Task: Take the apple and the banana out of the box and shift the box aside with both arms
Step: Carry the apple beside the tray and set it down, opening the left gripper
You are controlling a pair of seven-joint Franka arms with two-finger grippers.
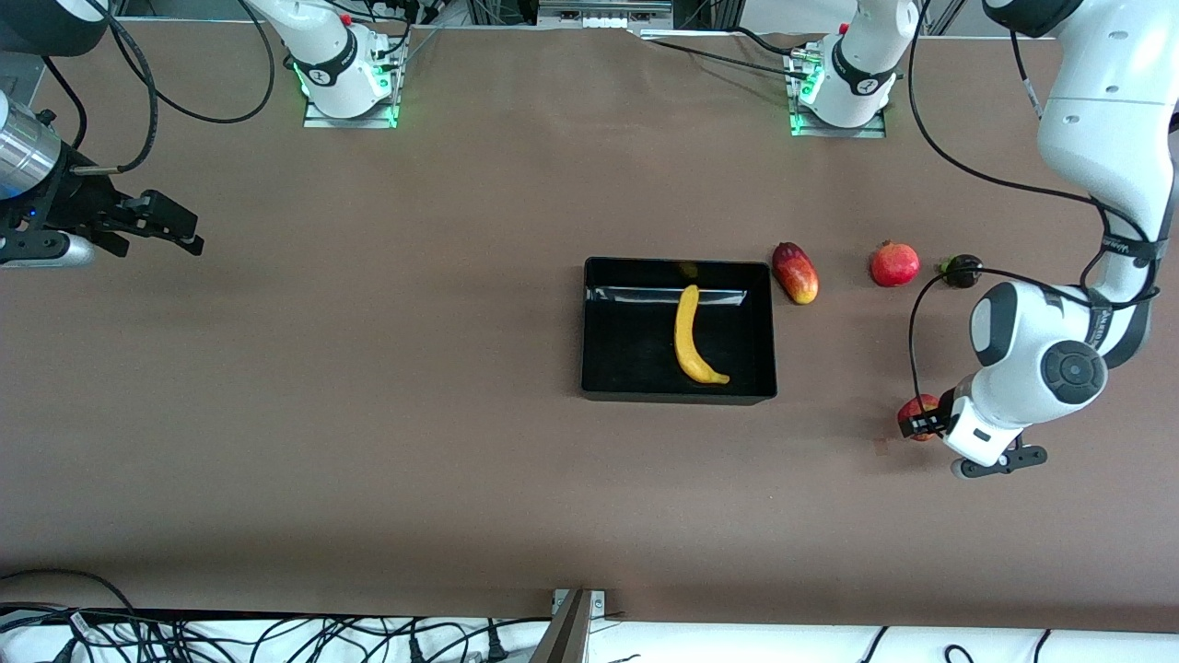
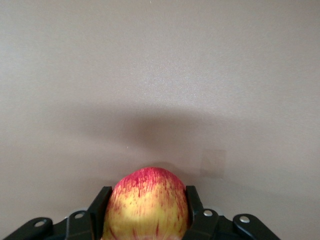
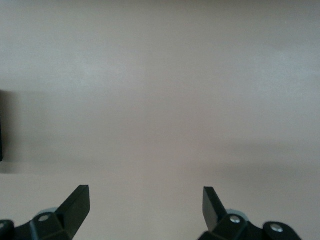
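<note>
The black tray lies mid-table with the yellow banana in it. My left gripper is shut on the red-and-yellow apple at the left arm's end of the table, nearer the front camera than the tray. In the left wrist view the apple fills the gap between the black fingers. I cannot tell whether it rests on the table or hangs just above it. My right gripper is open and empty, waiting over the bare table at the right arm's end; its fingers stand wide apart.
A red-yellow mango lies beside the tray toward the left arm's end. A red pomegranate and a small dark fruit lie farther that way. Cables run along the table's front edge.
</note>
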